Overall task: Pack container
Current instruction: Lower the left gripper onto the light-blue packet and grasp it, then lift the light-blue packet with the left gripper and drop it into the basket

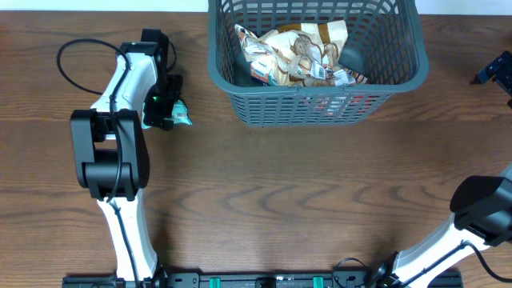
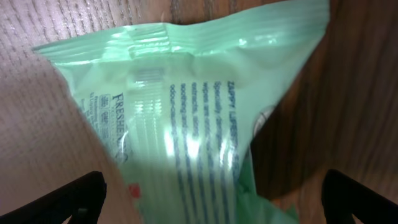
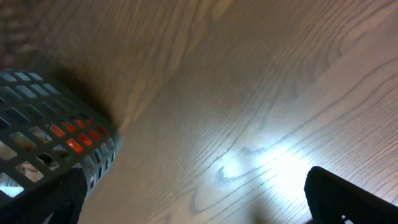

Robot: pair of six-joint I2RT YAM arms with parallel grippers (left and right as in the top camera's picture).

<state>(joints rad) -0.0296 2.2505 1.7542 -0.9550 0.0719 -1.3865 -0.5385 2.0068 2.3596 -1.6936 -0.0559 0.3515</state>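
The container sits at the upper middle of the overhead view, on a brown counter with a streaky wood grain. It is a big dark grey plastic basket with slotted lattice walls and a thick rolled rim. Inside lies a heap of crumpled snack packets in cream, brown and white, and something red shows through the slots of the lower wall. At the left of the frame the left arm, white with black joints, reaches towards the top. The left tool hangs over a small mint-green packet, which lies well to the left of the container with bare wood between them. A thin black cable loops across the counter in the upper left. In the left wrist view the packet fills the frame: glossy film with a crimped top seam and lines of dark print. The two dark fingers stand spread in the bottom corners, either side of its lower end, not pinching it. The right tool is at the upper right edge of the overhead view, apart from the container's right wall. In its own view the fingers are spread over bare counter with a bright glare, and a container corner is at the left.
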